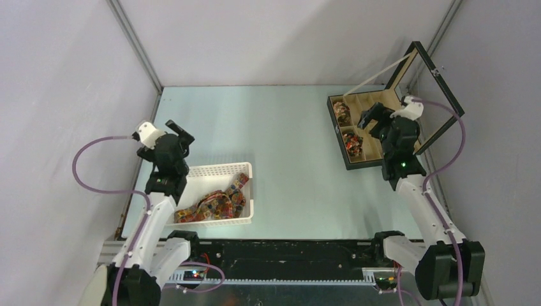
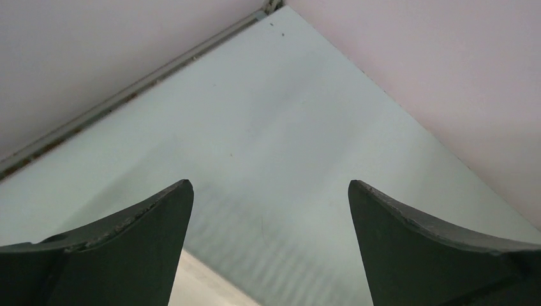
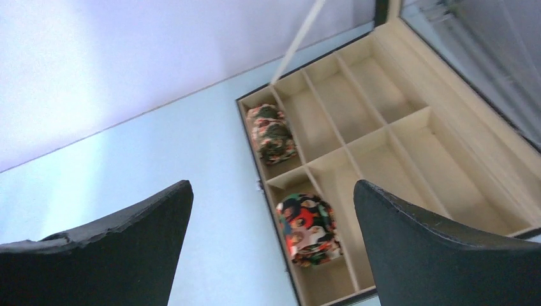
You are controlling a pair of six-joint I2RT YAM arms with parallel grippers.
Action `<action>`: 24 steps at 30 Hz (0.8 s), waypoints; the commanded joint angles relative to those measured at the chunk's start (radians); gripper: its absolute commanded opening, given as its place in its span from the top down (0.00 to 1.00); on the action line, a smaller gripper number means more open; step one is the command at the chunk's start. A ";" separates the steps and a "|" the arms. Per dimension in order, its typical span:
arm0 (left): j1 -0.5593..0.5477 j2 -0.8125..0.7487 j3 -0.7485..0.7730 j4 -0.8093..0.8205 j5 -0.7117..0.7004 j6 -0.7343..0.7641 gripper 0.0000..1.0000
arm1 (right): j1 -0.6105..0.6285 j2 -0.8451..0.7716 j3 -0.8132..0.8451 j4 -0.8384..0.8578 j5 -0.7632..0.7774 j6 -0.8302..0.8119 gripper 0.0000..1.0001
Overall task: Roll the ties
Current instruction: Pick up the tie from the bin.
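Observation:
Loose patterned ties (image 1: 217, 203) lie heaped in the white basket (image 1: 217, 171) at the near left. Two rolled ties sit in the left column of the black box (image 1: 337, 131): one in the far compartment (image 3: 272, 132) (image 1: 342, 113) and one in the compartment nearer me (image 3: 307, 228) (image 1: 352, 141). My left gripper (image 1: 180, 135) hangs open above the basket's far left corner; its wrist view shows bare table and a bit of the basket's rim between the fingers (image 2: 127, 248). My right gripper (image 1: 375, 116) is open above the box, empty, with the nearer rolled tie seen between its fingers (image 3: 446, 248).
The box's glass lid (image 1: 440, 83) stands open at the back right, propped by a white strap (image 1: 376, 78). The box's other compartments (image 3: 376, 89) hold nothing. Grey walls close in the pale green table (image 1: 287, 159) on three sides.

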 commanded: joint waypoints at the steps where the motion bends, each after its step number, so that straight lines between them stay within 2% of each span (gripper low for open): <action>1: -0.001 -0.113 0.029 -0.167 0.122 -0.105 0.02 | -0.023 0.028 0.100 -0.251 -0.162 0.076 0.00; 4: 0.001 -0.142 0.073 -0.217 0.187 -0.096 0.02 | -0.061 0.035 0.111 -0.237 -0.363 0.136 0.00; 8: 0.001 -0.119 0.195 -0.410 0.134 -0.130 0.02 | -0.142 0.045 0.112 -0.197 -0.474 0.204 0.00; 11: 0.001 -0.081 0.271 -0.526 0.110 -0.137 0.02 | -0.165 0.072 0.153 -0.273 -0.404 0.288 0.00; 15: 0.001 -0.051 0.367 -0.695 0.054 -0.177 0.02 | -0.159 0.113 0.262 -0.458 -0.293 0.318 0.00; 20: 0.001 -0.011 0.462 -0.830 0.052 -0.209 0.02 | -0.125 0.141 0.335 -0.570 -0.245 0.271 0.00; 22: 0.001 -0.014 0.465 -0.838 0.053 -0.177 0.02 | -0.153 0.158 0.342 -0.584 -0.281 0.261 0.07; 23: 0.002 -0.015 0.463 -0.830 0.056 -0.137 0.00 | -0.168 0.164 0.343 -0.578 -0.360 0.256 0.12; 24: 0.001 -0.020 0.462 -0.821 0.070 -0.112 0.04 | -0.200 0.181 0.342 -0.571 -0.400 0.252 0.13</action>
